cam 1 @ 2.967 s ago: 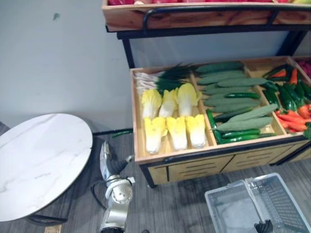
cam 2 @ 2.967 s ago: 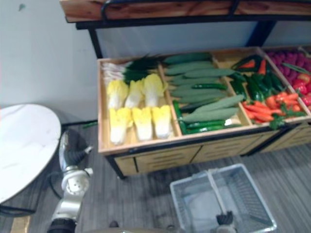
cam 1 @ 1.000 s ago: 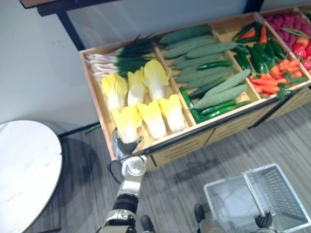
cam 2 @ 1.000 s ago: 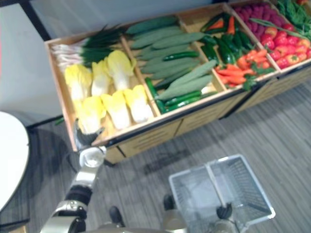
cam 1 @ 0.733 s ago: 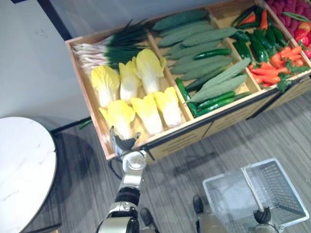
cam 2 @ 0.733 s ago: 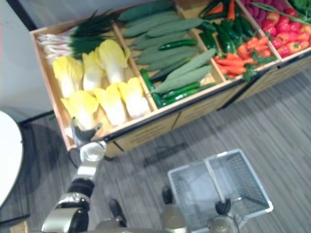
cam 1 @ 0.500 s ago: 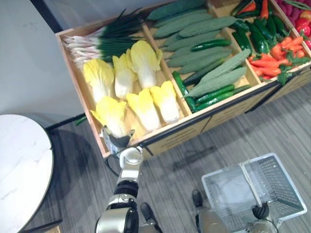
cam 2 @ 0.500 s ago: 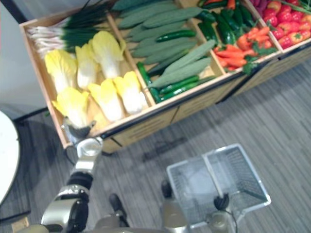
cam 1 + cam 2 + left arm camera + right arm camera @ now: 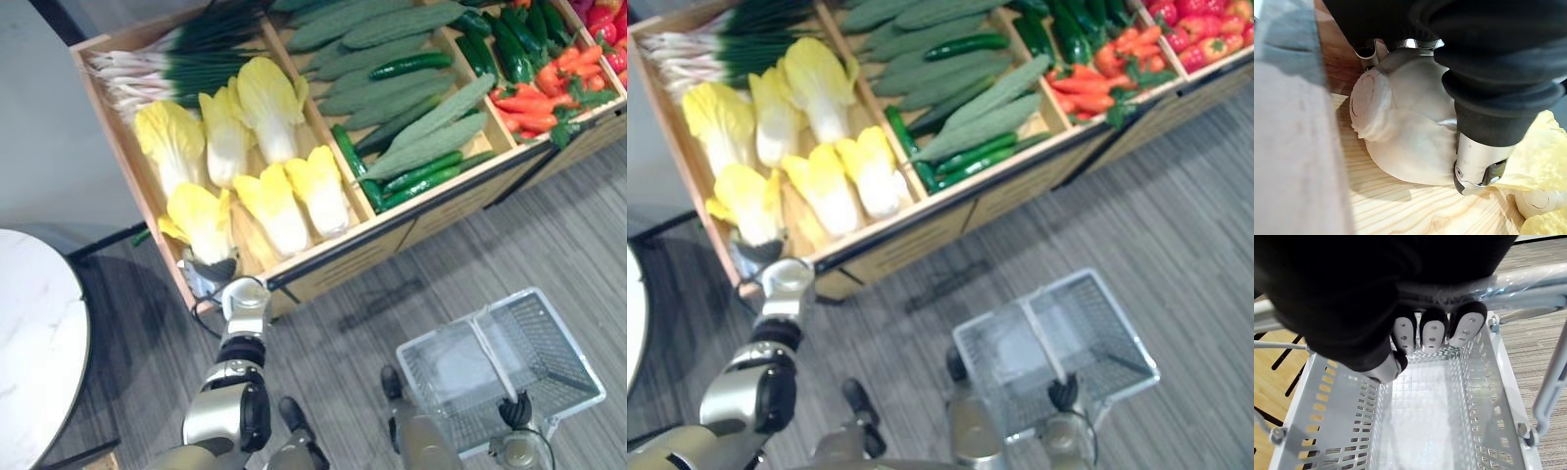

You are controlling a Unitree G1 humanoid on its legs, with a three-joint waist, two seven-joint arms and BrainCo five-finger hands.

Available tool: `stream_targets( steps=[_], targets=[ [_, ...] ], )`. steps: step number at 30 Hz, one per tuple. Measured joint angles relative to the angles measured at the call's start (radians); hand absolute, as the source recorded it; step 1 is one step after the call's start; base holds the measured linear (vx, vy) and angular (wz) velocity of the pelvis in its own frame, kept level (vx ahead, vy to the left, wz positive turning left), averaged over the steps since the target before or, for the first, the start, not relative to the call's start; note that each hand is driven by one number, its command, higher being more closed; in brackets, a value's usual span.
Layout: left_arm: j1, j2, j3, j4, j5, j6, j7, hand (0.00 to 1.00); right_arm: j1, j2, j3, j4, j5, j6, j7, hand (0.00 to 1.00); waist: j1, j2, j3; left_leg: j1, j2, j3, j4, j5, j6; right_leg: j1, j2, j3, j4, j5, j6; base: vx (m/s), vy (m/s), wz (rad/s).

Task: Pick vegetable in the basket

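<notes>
1. A wooden stand (image 9: 338,272) is seen across the top of the head views, divided into compartments and set against a pale wall (image 9: 44,147) at the upper left.
2. Grey plank floor (image 9: 558,235) is shown below the stand, and a white round surface (image 9: 34,343) is cut off at the lower left edge.
3. In the left compartment, scallions (image 9: 167,69) are laid along the back, with yellow cabbages (image 9: 274,196) in two rows in front of them.
4. Cucumbers (image 9: 411,117) are piled in the middle compartment; green peppers (image 9: 514,39) and carrots (image 9: 534,103) are seen at the upper right.
5. The left hand (image 9: 211,276) is placed at the stand's front left corner, on the nearest cabbage (image 9: 201,223) of the front row.
6. In the left wrist view, its fingers (image 9: 1476,166) are curled round the white stem end of that cabbage, which lies on the wooden bottom of the compartment beside the side wall.
7. A grey mesh basket (image 9: 460,321) is held low at the lower right, above the floor and well apart from the stand.
8. The right hand (image 9: 513,409) is closed over the basket's handle (image 9: 1528,284), with its fingers (image 9: 1431,335) wrapped round the bar.
</notes>
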Motion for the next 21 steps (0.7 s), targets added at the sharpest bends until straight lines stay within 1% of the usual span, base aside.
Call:
stream_targets(
  steps=[6, 11, 13, 14, 16, 18, 20, 21],
  targets=[
    [-0.026, 0.029, 0.009, 0.039, -0.008, -0.001, -0.013, 1.00, 0.000, 0.000, 0.007, 0.007, 0.000, -0.003, 0.001, 1.00, -0.003, -0.006, 0.003, -0.001, 0.001, 0.005, 0.000, 0.004, 0.003, 0.002, 0.001, 0.005, -0.016, 0.017, -0.003, 0.00, -0.007, -0.03],
    [-0.027, 0.033, 0.010, 0.045, -0.015, -0.001, -0.028, 1.00, -0.004, 0.000, 0.009, 0.028, -0.001, -0.003, 0.003, 1.00, -0.005, -0.011, 0.005, 0.011, 0.000, 0.005, 0.000, 0.004, 0.004, 0.026, -0.001, 0.005, -0.038, 0.028, 0.000, 0.01, -0.001, 0.01],
    [-0.025, 0.029, 0.007, 0.042, -0.054, -0.007, -0.035, 1.00, -0.007, 0.000, 0.009, 0.042, -0.002, -0.001, 0.008, 1.00, -0.012, -0.015, 0.005, 0.020, -0.001, -0.006, 0.000, 0.004, 0.004, 0.043, -0.005, -0.004, -0.045, 0.029, 0.001, 0.03, -0.001, 0.14],
    [-0.023, 0.022, -0.002, 0.035, -0.081, -0.014, -0.036, 1.00, -0.007, 0.000, 0.007, 0.045, -0.003, 0.001, 0.012, 1.00, -0.019, -0.017, 0.006, 0.020, -0.003, -0.016, 0.000, 0.004, 0.004, 0.052, -0.014, -0.015, -0.050, 0.029, 0.001, 0.02, 0.008, 0.22],
    [-0.019, 0.004, -0.006, 0.023, -0.092, -0.020, -0.037, 1.00, -0.007, 0.002, -0.002, 0.056, -0.003, 0.004, 0.012, 1.00, -0.030, -0.018, 0.006, 0.020, -0.007, -0.038, 0.000, 0.006, 0.007, 0.070, -0.021, -0.036, -0.057, 0.029, 0.001, 0.02, 0.010, 0.30],
    [-0.007, -0.022, -0.018, -0.024, -0.115, -0.020, -0.032, 1.00, -0.007, 0.004, -0.017, 0.074, -0.003, 0.005, 0.012, 1.00, -0.029, -0.018, 0.006, 0.020, -0.010, -0.056, 0.000, 0.008, 0.009, 0.082, -0.024, -0.051, -0.060, 0.029, 0.001, 0.02, 0.003, 0.32],
    [0.043, -0.078, -0.052, -0.127, -0.121, -0.020, -0.012, 1.00, -0.007, 0.005, -0.034, 0.082, -0.003, 0.015, 0.012, 1.00, -0.027, -0.019, 0.005, 0.028, -0.016, -0.070, 0.000, 0.011, 0.013, 0.101, -0.030, -0.075, -0.061, 0.029, 0.001, 0.03, 0.009, 0.25],
    [0.056, -0.088, -0.058, -0.145, -0.120, -0.020, -0.011, 1.00, -0.006, 0.006, -0.036, 0.083, -0.003, 0.018, 0.012, 1.00, -0.027, -0.019, 0.005, 0.032, -0.017, -0.071, 0.000, 0.012, 0.013, 0.106, -0.032, -0.077, -0.061, 0.029, 0.001, 0.02, 0.011, 0.08]
  ],
)
